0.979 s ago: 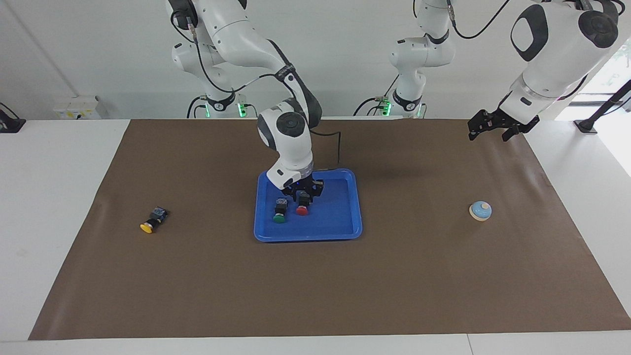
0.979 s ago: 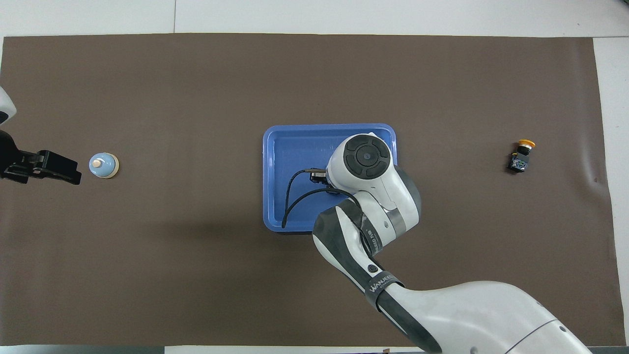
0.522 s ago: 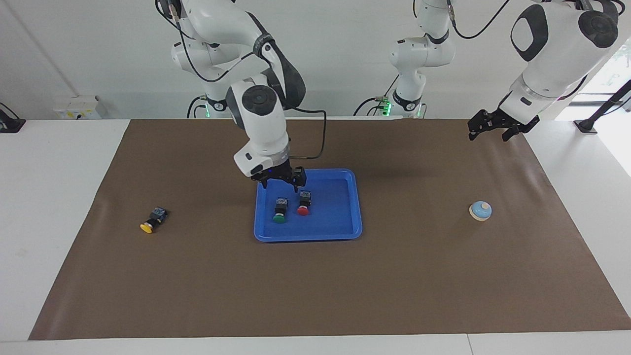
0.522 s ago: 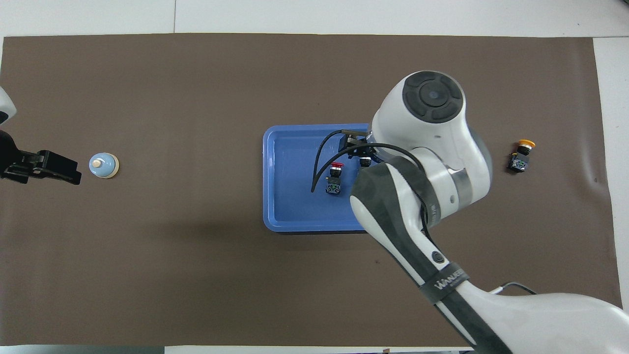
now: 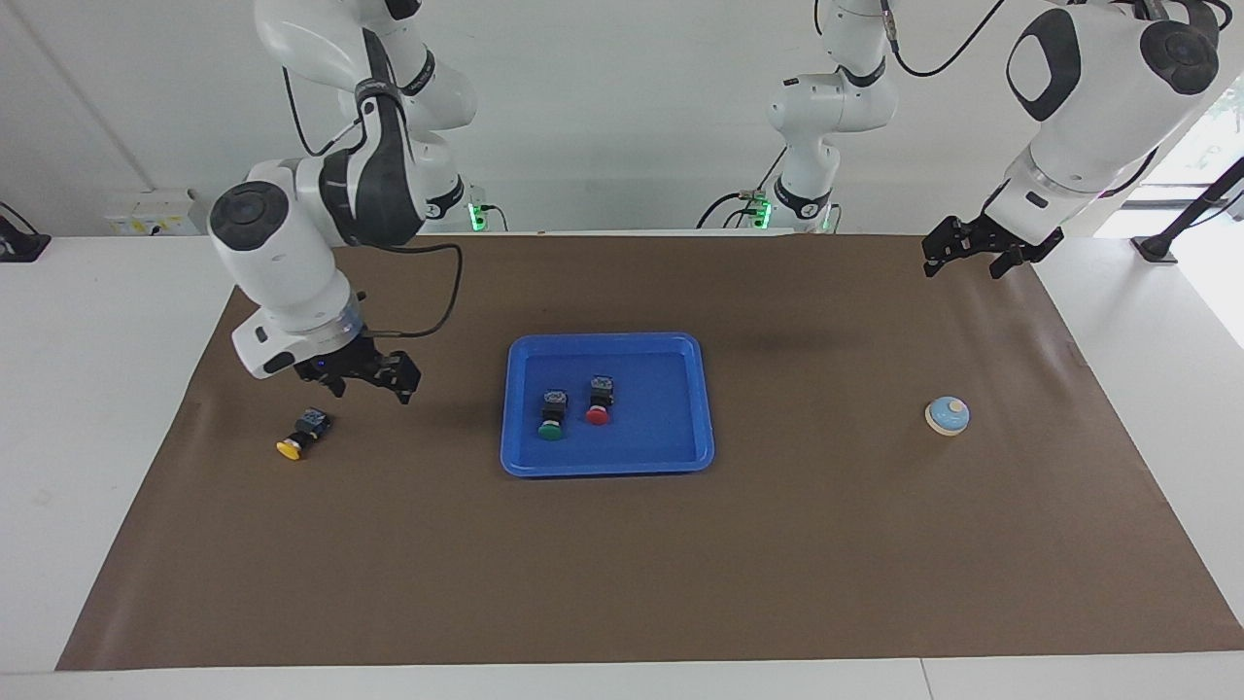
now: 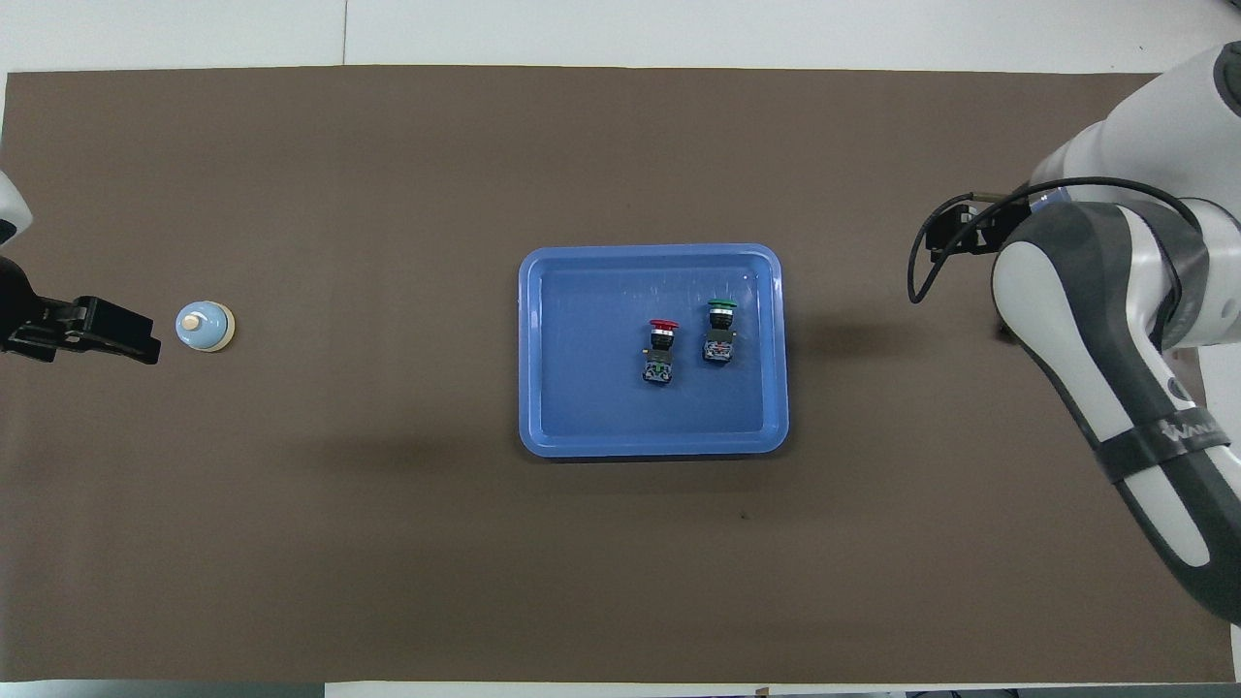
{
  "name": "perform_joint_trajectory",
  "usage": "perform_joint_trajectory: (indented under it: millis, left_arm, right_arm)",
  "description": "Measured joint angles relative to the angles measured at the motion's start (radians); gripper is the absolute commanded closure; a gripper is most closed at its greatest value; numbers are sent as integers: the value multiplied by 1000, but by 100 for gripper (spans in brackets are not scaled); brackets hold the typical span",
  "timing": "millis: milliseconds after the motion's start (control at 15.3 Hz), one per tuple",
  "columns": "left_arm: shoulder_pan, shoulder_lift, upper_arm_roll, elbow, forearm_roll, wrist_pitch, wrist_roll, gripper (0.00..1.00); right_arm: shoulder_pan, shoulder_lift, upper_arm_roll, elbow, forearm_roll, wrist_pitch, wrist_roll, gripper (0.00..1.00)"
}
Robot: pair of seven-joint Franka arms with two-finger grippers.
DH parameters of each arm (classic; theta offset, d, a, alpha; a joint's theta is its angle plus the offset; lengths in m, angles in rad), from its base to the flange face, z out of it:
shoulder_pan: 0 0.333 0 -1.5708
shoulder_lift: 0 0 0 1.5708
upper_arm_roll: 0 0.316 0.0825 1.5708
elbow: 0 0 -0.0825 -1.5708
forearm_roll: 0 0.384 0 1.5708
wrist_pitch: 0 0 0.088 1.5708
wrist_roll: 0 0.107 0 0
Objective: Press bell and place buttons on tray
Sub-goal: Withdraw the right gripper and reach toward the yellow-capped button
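The blue tray (image 5: 666,433) lies mid-table and also shows in the overhead view (image 6: 582,407). The green button (image 5: 552,416) and the red button (image 5: 597,401) lie in it side by side, caps pointing away from the robots. The yellow button (image 5: 299,435) lies on its side on the mat toward the right arm's end; my right arm hides it in the overhead view. My right gripper (image 5: 371,389) is open and empty, raised over the mat just beside the yellow button. The bell (image 5: 947,416) stands toward the left arm's end. My left gripper (image 5: 962,270) is open, waits in the air, apart from the bell.
A brown mat (image 5: 622,564) covers most of the white table. My right arm (image 6: 1096,291) covers the mat's edge at its end in the overhead view. A black cable hangs from its wrist.
My right gripper has let go of the red button in the tray, risen, and swung toward the right arm's end to beside the yellow button. The left arm has not moved.
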Motion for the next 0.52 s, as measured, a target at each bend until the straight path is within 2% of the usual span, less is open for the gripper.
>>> perform_joint_trajectory:
  millis: [326,522]
  left_arm:
    - [0,0,0,0,0,0,0,0]
    - [0,0,0,0,0,0,0,0]
  right_arm:
    - [-104,-31,0,-276,-53,317,-6,0]
    - [-169,-23,-1,-344,-54,385,-6,0]
